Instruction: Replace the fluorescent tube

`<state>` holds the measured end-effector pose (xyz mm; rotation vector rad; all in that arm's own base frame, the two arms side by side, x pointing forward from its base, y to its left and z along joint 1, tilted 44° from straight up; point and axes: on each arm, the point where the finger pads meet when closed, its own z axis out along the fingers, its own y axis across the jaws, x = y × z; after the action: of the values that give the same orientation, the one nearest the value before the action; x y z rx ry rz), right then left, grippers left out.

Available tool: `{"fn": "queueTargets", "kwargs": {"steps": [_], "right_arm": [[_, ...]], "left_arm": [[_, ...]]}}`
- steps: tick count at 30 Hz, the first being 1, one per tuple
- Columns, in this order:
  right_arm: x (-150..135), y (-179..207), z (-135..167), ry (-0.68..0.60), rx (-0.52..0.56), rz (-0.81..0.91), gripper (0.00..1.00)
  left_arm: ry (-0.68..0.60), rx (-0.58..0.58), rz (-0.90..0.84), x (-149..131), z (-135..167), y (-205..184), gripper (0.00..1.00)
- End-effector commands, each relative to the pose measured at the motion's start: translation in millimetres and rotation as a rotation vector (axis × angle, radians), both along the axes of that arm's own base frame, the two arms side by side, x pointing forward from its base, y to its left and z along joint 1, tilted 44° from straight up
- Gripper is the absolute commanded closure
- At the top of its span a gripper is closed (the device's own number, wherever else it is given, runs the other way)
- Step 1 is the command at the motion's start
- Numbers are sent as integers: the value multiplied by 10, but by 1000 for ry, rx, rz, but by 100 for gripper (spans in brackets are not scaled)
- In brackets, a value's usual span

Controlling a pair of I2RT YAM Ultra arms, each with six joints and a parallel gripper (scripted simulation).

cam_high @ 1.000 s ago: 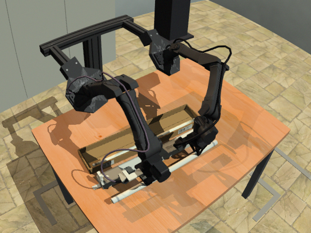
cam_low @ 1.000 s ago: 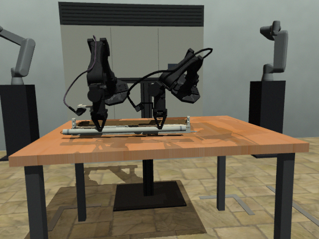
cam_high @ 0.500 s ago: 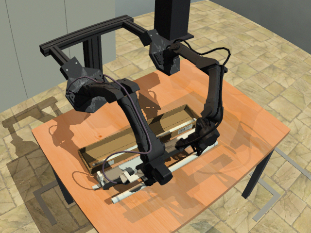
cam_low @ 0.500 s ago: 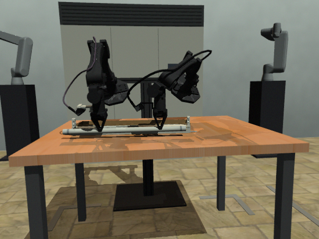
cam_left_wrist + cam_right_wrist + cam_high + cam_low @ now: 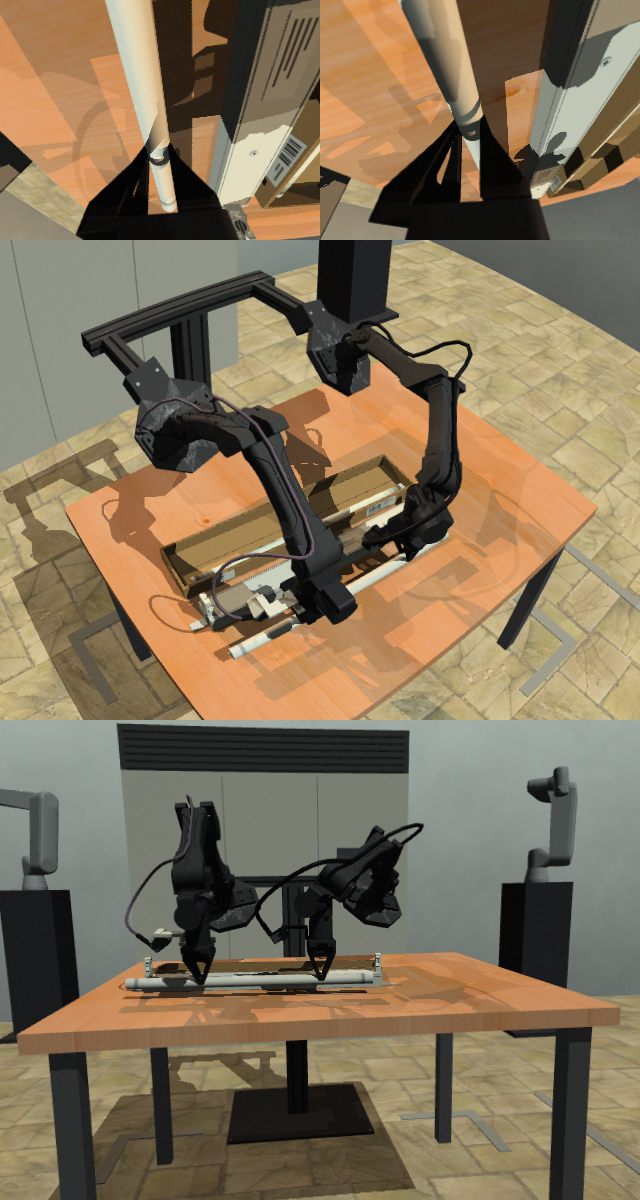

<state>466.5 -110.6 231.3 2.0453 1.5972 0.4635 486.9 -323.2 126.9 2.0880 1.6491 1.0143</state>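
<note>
Gripping the LED tube (image 5: 374,575) (image 5: 258,981) (image 5: 137,60) (image 5: 442,50) at two points, the left gripper (image 5: 409,555) (image 5: 322,977) (image 5: 158,148) and right gripper (image 5: 301,620) (image 5: 201,981) (image 5: 470,121) each have their fingers clamped around it, above the wooden bench (image 5: 372,679) (image 5: 320,1024). The tube runs along the near side of the light fixture (image 5: 271,575) (image 5: 245,170) (image 5: 550,112), outside both lampholders, one (image 5: 148,966) near each end of the fixture, the other (image 5: 377,960) opposite. Behind the fixture, the open carton (image 5: 232,521) (image 5: 271,194) rests on the bench, the old tube (image 5: 374,499) lying lengthwise inside beside its near wall. Both arms reach down from their stand, partly hiding the carton and fixture from above. Whether the LED tube's white side faces squarely up cannot be told.
</note>
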Motion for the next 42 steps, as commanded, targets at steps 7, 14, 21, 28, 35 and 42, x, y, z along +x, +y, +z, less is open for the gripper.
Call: {"fn": "queueTargets", "kwargs": {"steps": [7, 14, 21, 28, 35, 42], "right_arm": [[11, -6, 35, 0, 20, -8, 89], [-23, -22, 74, -11, 17, -13, 89], [139, 9, -26, -20, 5, 0, 89], [132, -54, 8, -33, 5, 0, 89], [127, -60, -122, 0, 12, 0, 89], [135, -102, -199, 15, 4, -10, 89]], "left_arm": [[16, -33, -21, -48, 21, -133, 89], [6, -43, -27, -63, 66, -176, 89], [-23, -52, -43, 18, 80, -217, 89], [-9, -34, -38, 51, -63, -179, 89], [-4, -30, -34, 75, -81, -129, 89], [34, 8, -36, 44, -325, -89, 89]]}}
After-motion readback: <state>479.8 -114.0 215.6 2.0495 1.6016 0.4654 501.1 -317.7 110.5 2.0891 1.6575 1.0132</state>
